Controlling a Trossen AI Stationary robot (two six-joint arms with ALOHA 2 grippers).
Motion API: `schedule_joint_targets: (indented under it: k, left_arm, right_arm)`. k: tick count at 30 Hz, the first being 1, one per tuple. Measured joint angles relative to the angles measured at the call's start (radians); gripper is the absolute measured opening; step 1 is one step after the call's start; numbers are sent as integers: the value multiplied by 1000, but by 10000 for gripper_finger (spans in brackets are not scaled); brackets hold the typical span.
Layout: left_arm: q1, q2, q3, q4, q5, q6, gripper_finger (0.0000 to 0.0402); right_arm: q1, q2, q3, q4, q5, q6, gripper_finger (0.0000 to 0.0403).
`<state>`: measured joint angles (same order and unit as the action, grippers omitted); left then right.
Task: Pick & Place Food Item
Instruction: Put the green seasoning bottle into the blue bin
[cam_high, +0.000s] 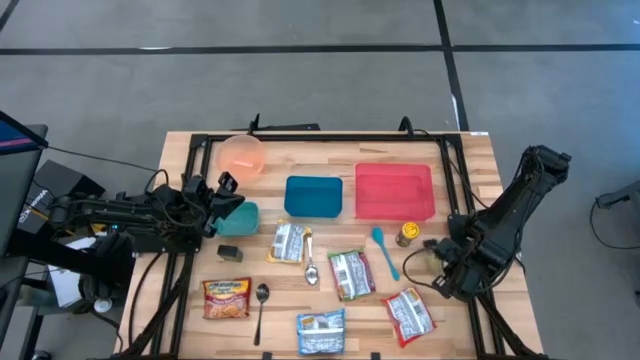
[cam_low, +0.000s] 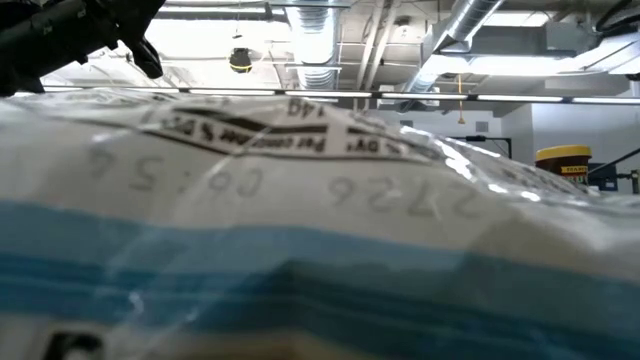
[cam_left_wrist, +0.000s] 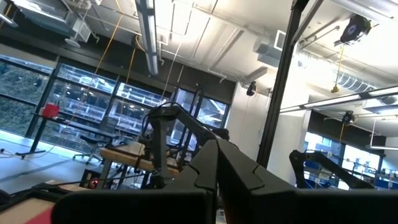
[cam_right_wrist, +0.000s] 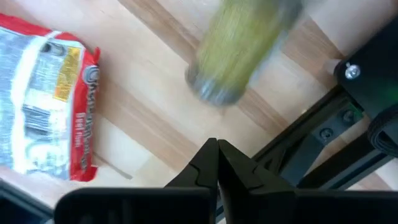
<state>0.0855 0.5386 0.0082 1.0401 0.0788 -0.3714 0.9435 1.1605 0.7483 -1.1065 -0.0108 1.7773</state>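
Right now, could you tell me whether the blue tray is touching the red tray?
Apart. The high view shows a strip of bare wood between the blue tray and the red tray.

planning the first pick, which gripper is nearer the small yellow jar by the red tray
Right. The right gripper sits shut just beside the yellow jar at the table's right edge; the left gripper, also shut, is far across the table by the teal bowl.
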Motion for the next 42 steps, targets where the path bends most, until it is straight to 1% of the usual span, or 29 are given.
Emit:
schedule_joint_targets:
  k: [3, 6, 8, 12, 15, 18, 23, 26, 29, 32, 40, 42]
  left_arm:
    - [0, 0, 0, 0, 0, 0, 0]
    - [0, 0, 0, 0, 0, 0, 0]
    - [0, 0, 0, 0, 0, 0, 0]
    - [0, 0, 0, 0, 0, 0, 0]
    - [0, 0, 0, 0, 0, 0, 0]
    - [0, 0, 0, -1, 0, 0, 0]
    - [0, 0, 0, -2, 0, 0, 0]
    - [0, 0, 0, -3, 0, 0, 0]
    - [0, 0, 0, -3, 0, 0, 0]
    - [0, 0, 0, -3, 0, -1, 0]
    - [0, 0, 0, -4, 0, -3, 0]
    - [0, 0, 0, -4, 0, -3, 0]
  right_arm:
    - [14, 31, 0, -2, 39, 20, 0]
    - [5, 57, 0, -26, 110, 74, 0]
    - [-19, 63, 0, -49, 135, 104, 0]
    - [-94, 53, 0, -111, 150, 100, 0]
    - [-152, 27, 0, -153, 171, 62, 0]
    - [-209, -18, 0, -141, 191, 1, 0]
    - [-299, -99, 0, -131, 193, -80, 1]
    - [-342, -144, 0, -129, 191, -136, 12]
    - [-376, -170, 0, -128, 170, -182, 39]
    - [-400, -174, 0, -127, 142, -215, 80]
    - [-408, -92, 0, -127, 127, -215, 219]
    - [-407, -71, 0, -128, 127, -224, 245]
